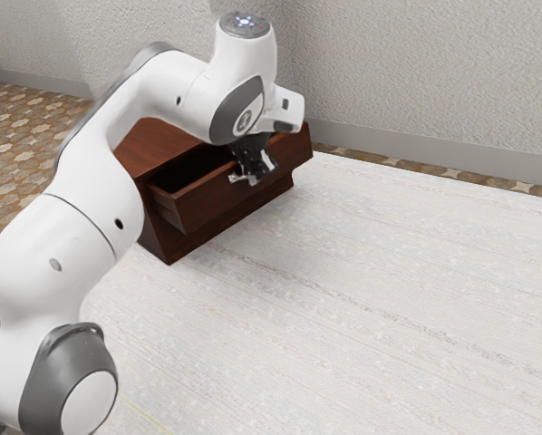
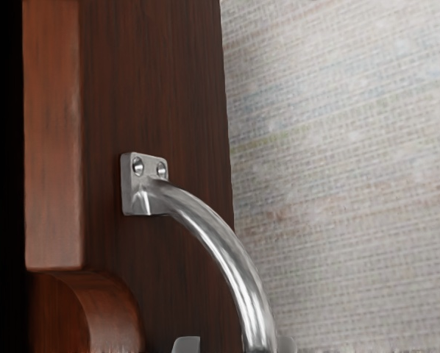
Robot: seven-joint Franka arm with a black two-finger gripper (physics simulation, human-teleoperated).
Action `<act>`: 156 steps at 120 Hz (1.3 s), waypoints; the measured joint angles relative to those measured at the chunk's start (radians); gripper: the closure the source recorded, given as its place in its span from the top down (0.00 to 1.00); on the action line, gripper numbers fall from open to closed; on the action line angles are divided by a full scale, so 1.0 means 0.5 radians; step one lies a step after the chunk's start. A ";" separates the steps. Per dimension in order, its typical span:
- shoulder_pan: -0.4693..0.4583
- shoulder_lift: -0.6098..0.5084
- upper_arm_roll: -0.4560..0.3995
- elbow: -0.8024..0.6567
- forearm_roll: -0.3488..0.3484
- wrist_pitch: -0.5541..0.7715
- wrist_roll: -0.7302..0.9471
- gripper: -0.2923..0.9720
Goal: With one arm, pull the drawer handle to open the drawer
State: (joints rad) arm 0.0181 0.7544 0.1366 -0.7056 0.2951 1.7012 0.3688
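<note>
Arm: my white robot arm (image 1: 99,181) bends in from the exterior view's left, its wrist tipped down at the drawer front.
Hand: my black hand (image 1: 251,169) sits at the curved silver metal handle (image 2: 205,224); I cannot tell its grip.
Drawer: the dark brown wooden drawer (image 1: 218,203) stands partly out of its matching cabinet (image 1: 153,145).
Base: the cabinet rests on the pale tabletop (image 1: 389,299).

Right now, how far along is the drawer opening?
Done: the drawer stands partway out of the wooden cabinet, with its dark inside showing. In hand: the tool sits at the curved metal handle. Left: probably more pulling, if it should open fully.
</note>
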 joint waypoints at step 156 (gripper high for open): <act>-0.296 -1.450 0.007 -1.019 -0.320 -0.351 -0.179 0.52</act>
State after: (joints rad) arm -0.1298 0.0293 0.1403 -1.2152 0.1350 1.5258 0.2794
